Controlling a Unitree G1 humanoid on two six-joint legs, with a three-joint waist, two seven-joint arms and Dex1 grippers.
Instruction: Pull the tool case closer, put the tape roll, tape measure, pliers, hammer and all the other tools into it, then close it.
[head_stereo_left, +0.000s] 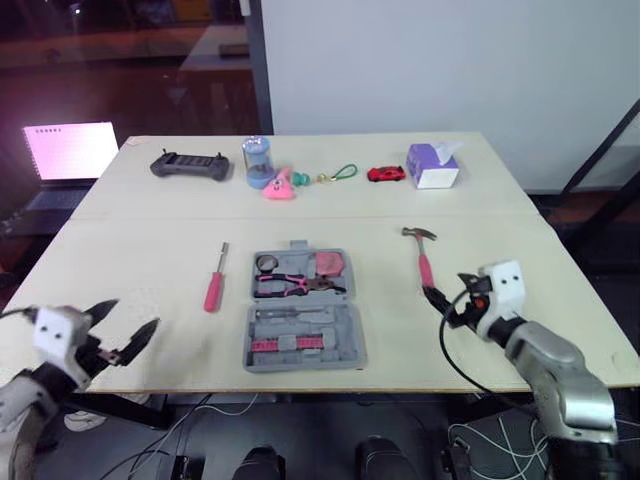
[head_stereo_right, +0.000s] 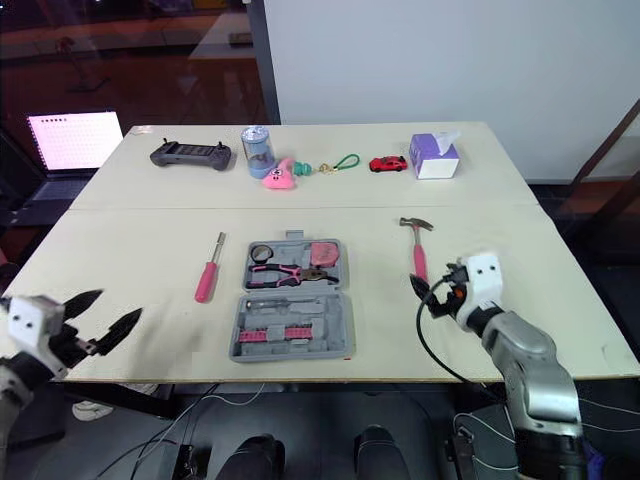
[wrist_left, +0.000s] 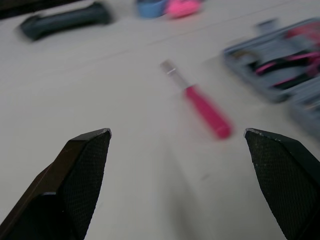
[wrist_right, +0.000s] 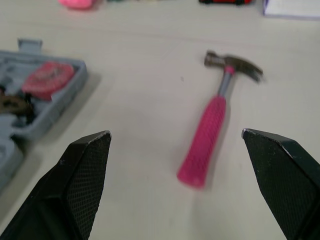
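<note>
Hovering low over the worktop's (head_stereo_left: 150, 250) near edge, both hands are spread wide and empty: the left hand (head_stereo_left: 133, 313) sits at the front-left corner and the right hand (head_stereo_left: 445, 308) just beside the hammer's (head_stereo_left: 424, 258) handle end. The open tool case (head_stereo_left: 350, 345) lies between them, with the screwdriver (head_stereo_left: 214, 282) on its left.

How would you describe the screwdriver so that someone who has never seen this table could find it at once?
Start at the grey tool case lying open mid-table. On the bare tabletop to its left, apart from it, lies the screwdriver. Its handle is pink like that of the hammer right of the case, but its thin straight shaft carries no head.
</note>
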